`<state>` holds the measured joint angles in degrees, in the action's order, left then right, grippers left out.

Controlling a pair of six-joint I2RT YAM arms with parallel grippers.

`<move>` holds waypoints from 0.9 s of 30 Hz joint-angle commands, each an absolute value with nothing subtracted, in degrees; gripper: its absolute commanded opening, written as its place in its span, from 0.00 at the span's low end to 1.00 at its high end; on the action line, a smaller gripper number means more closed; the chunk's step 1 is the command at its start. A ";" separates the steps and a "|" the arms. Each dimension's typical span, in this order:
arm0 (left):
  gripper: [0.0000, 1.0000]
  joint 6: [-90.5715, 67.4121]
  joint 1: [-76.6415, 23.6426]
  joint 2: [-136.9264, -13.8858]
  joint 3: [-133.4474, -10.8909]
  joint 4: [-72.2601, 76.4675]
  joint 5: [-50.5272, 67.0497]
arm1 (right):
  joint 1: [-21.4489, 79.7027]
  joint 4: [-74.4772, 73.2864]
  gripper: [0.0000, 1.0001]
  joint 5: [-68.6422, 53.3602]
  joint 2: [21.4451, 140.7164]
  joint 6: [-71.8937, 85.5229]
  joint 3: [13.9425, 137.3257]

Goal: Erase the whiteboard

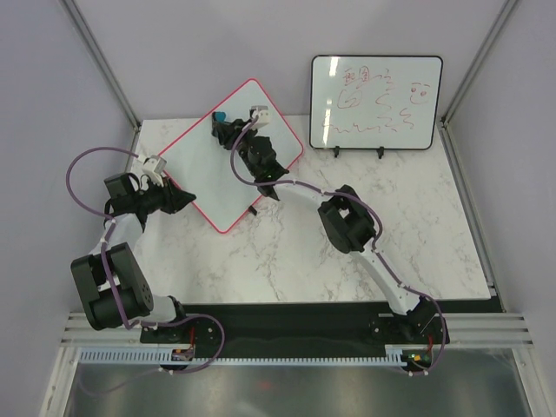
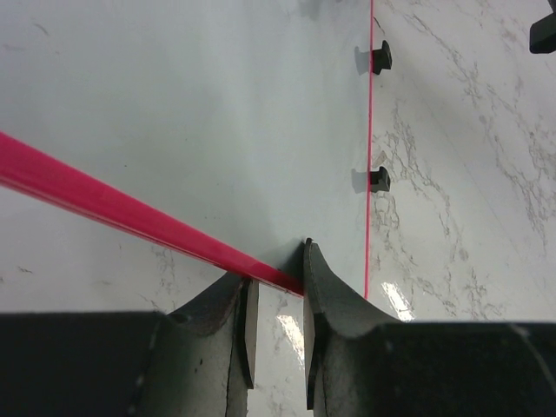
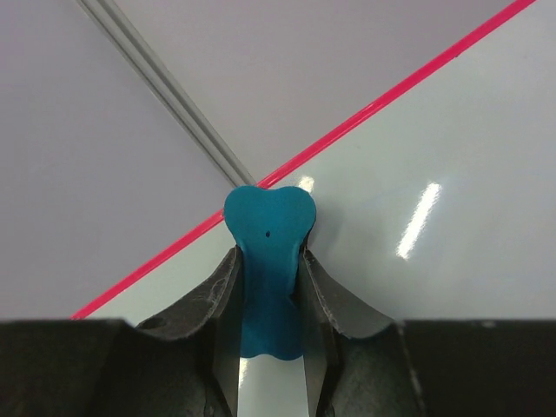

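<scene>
Slippage worries me: my left gripper [image 2: 279,291] pinches the pink-framed whiteboard [image 1: 208,174] by its near corner on the marble table [image 1: 417,226]. My right gripper [image 3: 268,261] clamps a blue eraser [image 3: 269,221] at the far edge. Hard wiping could twist the board loose.

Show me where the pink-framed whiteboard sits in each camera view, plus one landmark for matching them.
Top external: the whiteboard lies turned like a diamond, left of centre on the table.
Left wrist: the board fills the upper left, its corner at the left end effector.
Right wrist: it fills the lower right, behind the teal eraser in the right end effector.
Shared landmark: its pink-red frame.
</scene>
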<state>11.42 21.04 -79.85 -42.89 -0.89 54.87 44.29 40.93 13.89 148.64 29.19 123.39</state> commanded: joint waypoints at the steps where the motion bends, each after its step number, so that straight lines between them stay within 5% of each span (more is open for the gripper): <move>1: 0.02 22.85 20.83 -77.78 -43.86 4.83 50.01 | 42.90 36.56 0.00 14.94 148.10 28.65 118.40; 13: 0.02 22.94 20.74 -78.22 -43.86 4.75 49.66 | 37.35 32.17 0.00 16.18 147.30 31.81 117.24; 27: 0.02 22.85 20.83 -77.70 -43.42 4.66 49.13 | 45.35 33.57 0.00 6.15 145.99 27.86 117.61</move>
